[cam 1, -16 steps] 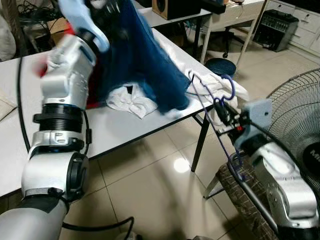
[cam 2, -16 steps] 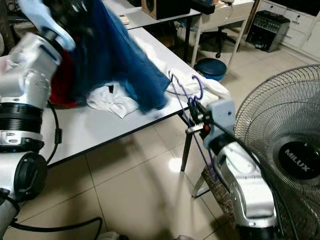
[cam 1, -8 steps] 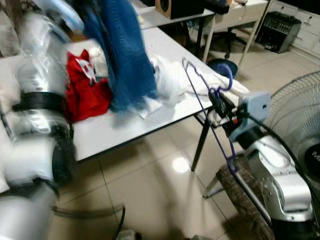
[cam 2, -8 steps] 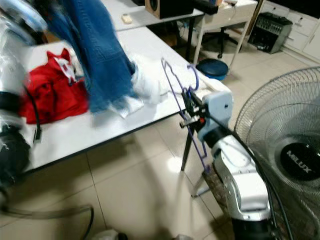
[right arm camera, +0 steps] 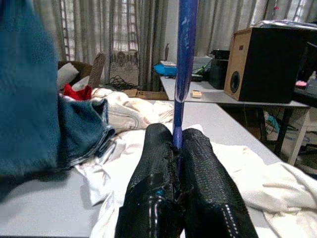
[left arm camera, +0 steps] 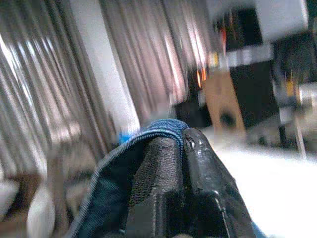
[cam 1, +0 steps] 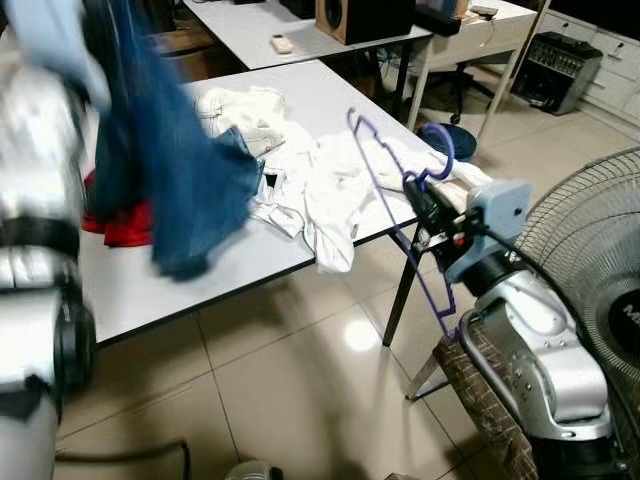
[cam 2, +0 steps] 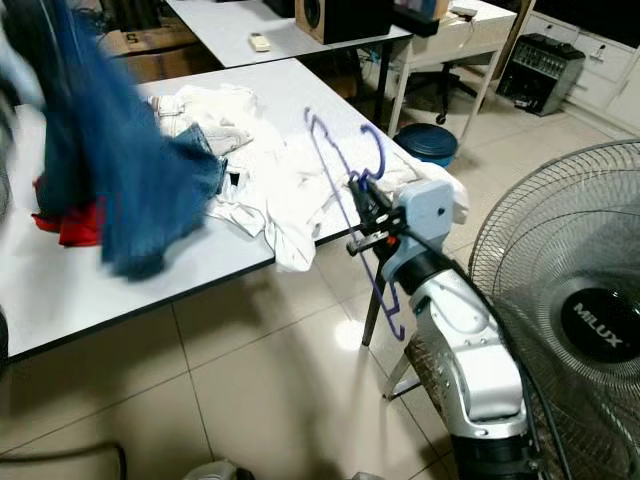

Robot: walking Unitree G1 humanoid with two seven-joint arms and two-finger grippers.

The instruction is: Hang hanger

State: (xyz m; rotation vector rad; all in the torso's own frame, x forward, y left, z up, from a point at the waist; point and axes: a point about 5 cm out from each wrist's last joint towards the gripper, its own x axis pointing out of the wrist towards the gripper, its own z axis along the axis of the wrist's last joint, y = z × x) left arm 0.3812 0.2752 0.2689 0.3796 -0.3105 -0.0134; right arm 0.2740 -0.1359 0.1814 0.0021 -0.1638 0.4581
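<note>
A blue wire hanger [right arm camera: 184,59] stands nearly upright at the table's right corner, and my right gripper [cam 1: 418,195] is shut on its neck, just below the hook. In the right wrist view the two black fingers [right arm camera: 163,163] pinch the neck. High on the left, my left gripper [left arm camera: 181,141] is shut on the edge of a blue denim garment [cam 1: 170,190]. The denim hangs blurred above the white table [cam 1: 200,290], over its left part. White clothes [cam 1: 330,190] lie heaped near the table's right edge, just beyond the hanger.
A red garment [cam 1: 125,225] lies on the table behind the denim. A large fan [cam 1: 600,250] stands at the right, with a woven seat [cam 1: 490,390] under my right arm. A blue stool [cam 2: 428,142] and more desks with a speaker [cam 1: 360,15] stand behind.
The denim has swung to the left across the table and uncovered the white clothes. My right gripper has carried the hanger a little up and toward the table. The view has shifted too.
</note>
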